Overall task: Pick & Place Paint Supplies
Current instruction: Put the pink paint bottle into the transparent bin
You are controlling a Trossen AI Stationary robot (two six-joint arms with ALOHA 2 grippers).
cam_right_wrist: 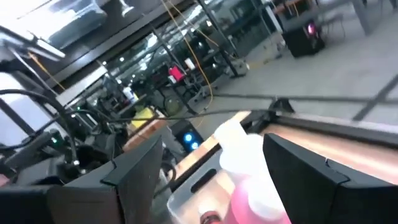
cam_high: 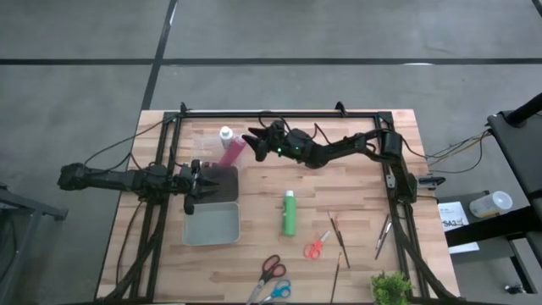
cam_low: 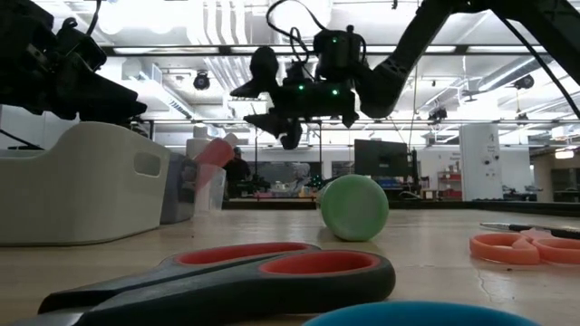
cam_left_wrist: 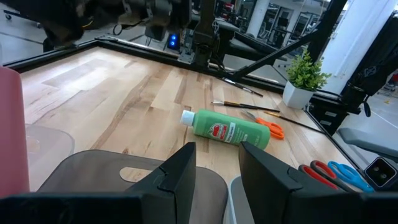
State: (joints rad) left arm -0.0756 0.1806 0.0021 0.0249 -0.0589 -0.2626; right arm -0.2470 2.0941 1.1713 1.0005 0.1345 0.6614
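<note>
A red bottle (cam_high: 234,153) with a white cap leans in a clear container (cam_low: 210,188) at the table's far left, and a white bottle (cam_high: 225,134) is just beyond it. A green bottle (cam_high: 290,213) lies on its side mid-table. Brown-handled brushes (cam_high: 339,241) lie flat at the near right. My right gripper (cam_high: 252,141) is open and points level. Its fingers stand short of the red bottle's cap end (cam_right_wrist: 239,155) and a little above it, without touching it. My left gripper (cam_left_wrist: 217,168) waits open over a dark bin (cam_left_wrist: 124,177).
A grey tray (cam_high: 212,224) sits near the dark bin. Small orange scissors (cam_high: 317,246), red-and-black scissors (cam_high: 271,268) and blue scissors (cam_high: 276,293) lie toward the near edge. A potted plant (cam_high: 389,288) stands at the near right. A black frame (cam_high: 279,114) borders the table.
</note>
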